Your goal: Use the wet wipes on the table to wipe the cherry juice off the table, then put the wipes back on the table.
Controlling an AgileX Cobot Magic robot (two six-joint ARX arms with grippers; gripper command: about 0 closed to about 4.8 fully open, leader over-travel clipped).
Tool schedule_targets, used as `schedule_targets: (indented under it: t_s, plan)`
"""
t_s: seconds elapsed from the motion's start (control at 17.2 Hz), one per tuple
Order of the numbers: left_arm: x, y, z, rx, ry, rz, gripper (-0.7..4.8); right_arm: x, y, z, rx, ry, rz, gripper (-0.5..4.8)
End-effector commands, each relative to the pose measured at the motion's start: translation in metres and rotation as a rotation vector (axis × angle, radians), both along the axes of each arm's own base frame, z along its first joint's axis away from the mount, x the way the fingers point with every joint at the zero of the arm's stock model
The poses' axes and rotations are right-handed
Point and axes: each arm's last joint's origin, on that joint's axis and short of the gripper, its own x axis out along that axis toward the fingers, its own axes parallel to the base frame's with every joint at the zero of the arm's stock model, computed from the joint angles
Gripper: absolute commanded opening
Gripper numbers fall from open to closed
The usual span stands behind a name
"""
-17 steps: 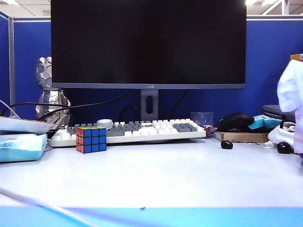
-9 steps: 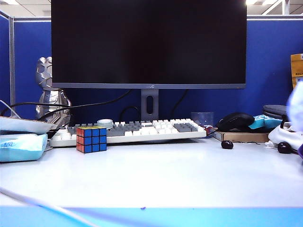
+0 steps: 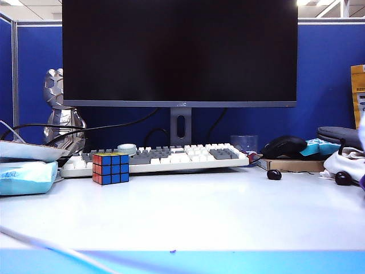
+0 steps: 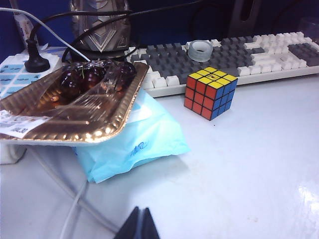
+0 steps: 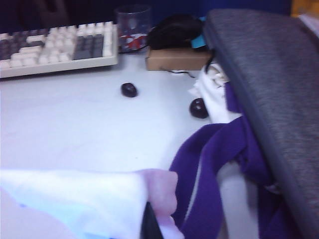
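In the right wrist view the wet wipes, a soft white sheet with a pink-stained corner, drape over my right gripper, which is shut on them low above the table beside a purple-strapped bag. My left gripper is shut and empty, hovering over the table near the pale blue pack. Neither gripper shows in the exterior view. I can make out no cherry juice on the white top.
A keyboard and a monitor stand at the back, with a Rubik's cube in front. At the left, a foil tray of cherries rests on a blue tissue pack. Two loose cherries, a bag and a grey case lie at the right.
The white wipe and right arm, seen at the exterior view's right edge a second ago, have drawn off to the right and out of that view. The left arm has stayed still.
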Motion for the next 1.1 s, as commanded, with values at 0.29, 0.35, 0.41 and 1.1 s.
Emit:
schedule_targets:
  t_s: [0.29,0.35,0.41,1.1]
  plan:
    - [-0.0003,0.0001,-0.0010,-0.003,0.009,-0.002,-0.02,0.0002,0.0007,0.0002,0.001,-0.008,0.023,-0.05]
    - [-0.0003,0.0001,-0.0010,-0.003,0.009,-0.002,-0.02,0.0002,0.0007,0.0002,0.001,-0.008,0.024,-0.05]
    - [-0.0003,0.0001,-0.0010,-0.004,0.009,-0.002,-0.02,0.0002,0.0007,0.0003,0.001,-0.008,0.023,-0.05]
    - [-0.0003,0.0001,-0.0010,-0.003,0.009,-0.002,-0.02,0.0007,0.0007,0.0041,0.009,-0.048,0.021,-0.06]
